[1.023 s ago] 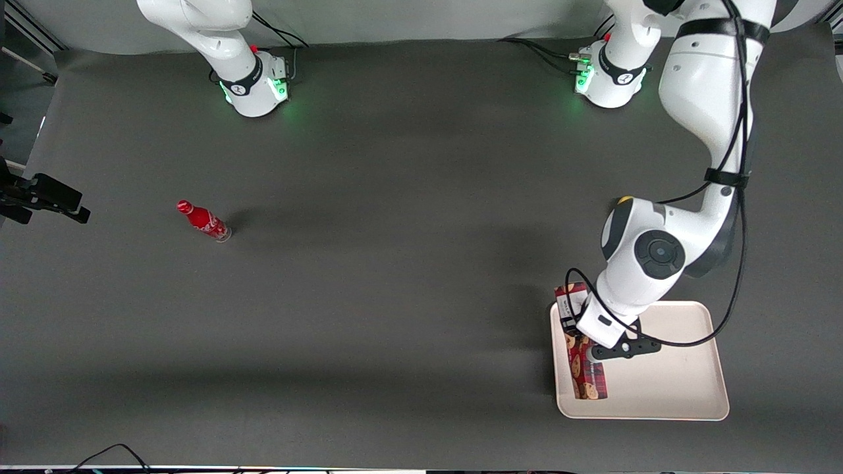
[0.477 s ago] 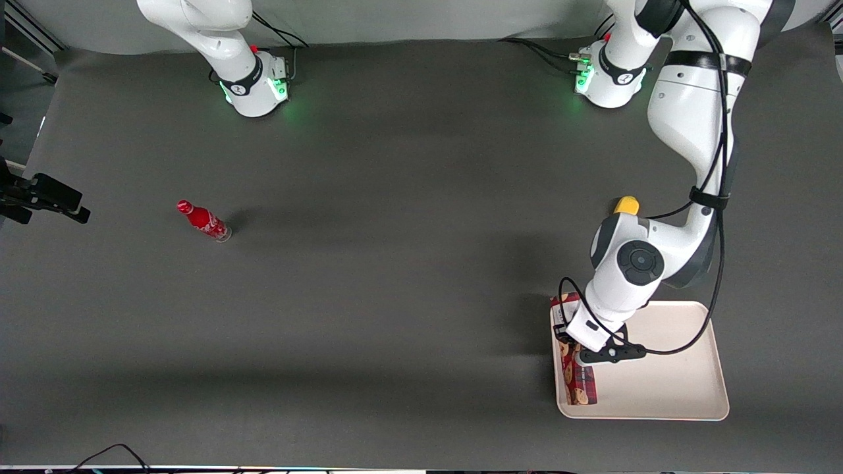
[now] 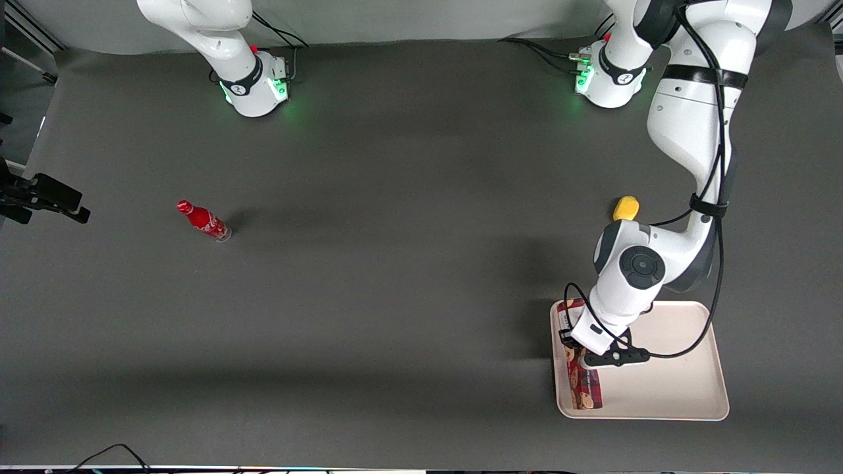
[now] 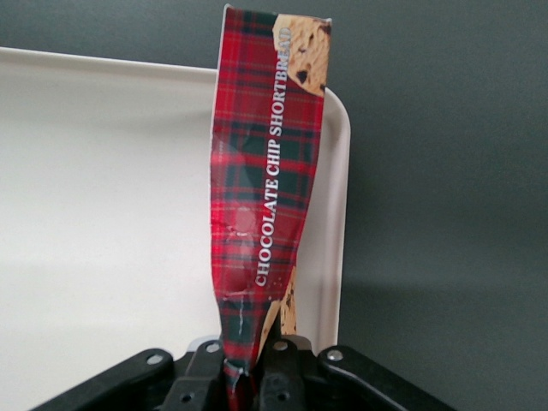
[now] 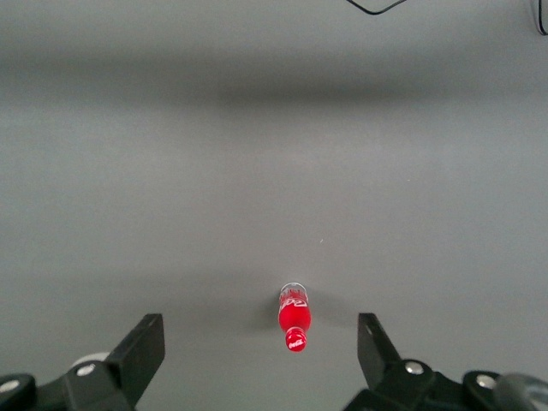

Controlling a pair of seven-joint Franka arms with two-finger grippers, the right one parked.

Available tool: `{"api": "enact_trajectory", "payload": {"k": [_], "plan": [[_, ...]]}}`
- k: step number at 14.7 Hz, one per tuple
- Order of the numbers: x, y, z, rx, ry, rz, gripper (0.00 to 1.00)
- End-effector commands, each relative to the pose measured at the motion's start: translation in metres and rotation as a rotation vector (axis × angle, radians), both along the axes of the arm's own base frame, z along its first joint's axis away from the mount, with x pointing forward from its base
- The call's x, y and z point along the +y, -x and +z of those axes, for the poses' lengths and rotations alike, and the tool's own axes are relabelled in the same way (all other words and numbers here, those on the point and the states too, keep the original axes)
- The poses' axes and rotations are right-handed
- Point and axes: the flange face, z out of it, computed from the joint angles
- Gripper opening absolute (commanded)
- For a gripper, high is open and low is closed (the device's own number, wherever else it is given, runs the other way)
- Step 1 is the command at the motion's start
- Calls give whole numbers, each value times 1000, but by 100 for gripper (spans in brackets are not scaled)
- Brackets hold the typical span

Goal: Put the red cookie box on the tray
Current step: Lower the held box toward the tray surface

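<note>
The red cookie box is a long dark-red plaid carton. It lies lengthwise over the cream-white tray, along the tray's rim toward the parked arm's end of the table. My left gripper is directly above the box, shut on it around its middle. In the left wrist view the fingers pinch the red cookie box, which stretches away over the tray beside its rim. Whether the box touches the tray floor I cannot tell.
A small yellow object lies on the dark mat, farther from the front camera than the tray. A small red bottle stands toward the parked arm's end of the table and also shows as the bottle in the right wrist view.
The gripper and box have shifted a little nearer the front camera, so the box sits more fully over the tray. The arm's elbow has swung aside, uncovering the yellow object.
</note>
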Motion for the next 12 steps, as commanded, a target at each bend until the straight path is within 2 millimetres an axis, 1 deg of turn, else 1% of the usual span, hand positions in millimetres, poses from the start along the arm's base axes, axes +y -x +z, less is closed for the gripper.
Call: {"api": "enact_trajectory", "payload": {"k": [1, 7, 10, 11, 12], "plan": [[-1, -3, -2, -26, -8, -17, 0], [-1, -3, -1, -26, -9, -19, 0], [0, -4, 4, -29, -11, -20, 0], [9, -7, 12, -32, -29, -31, 0], [22, -8, 16, -29, -50, -65, 0]]}}
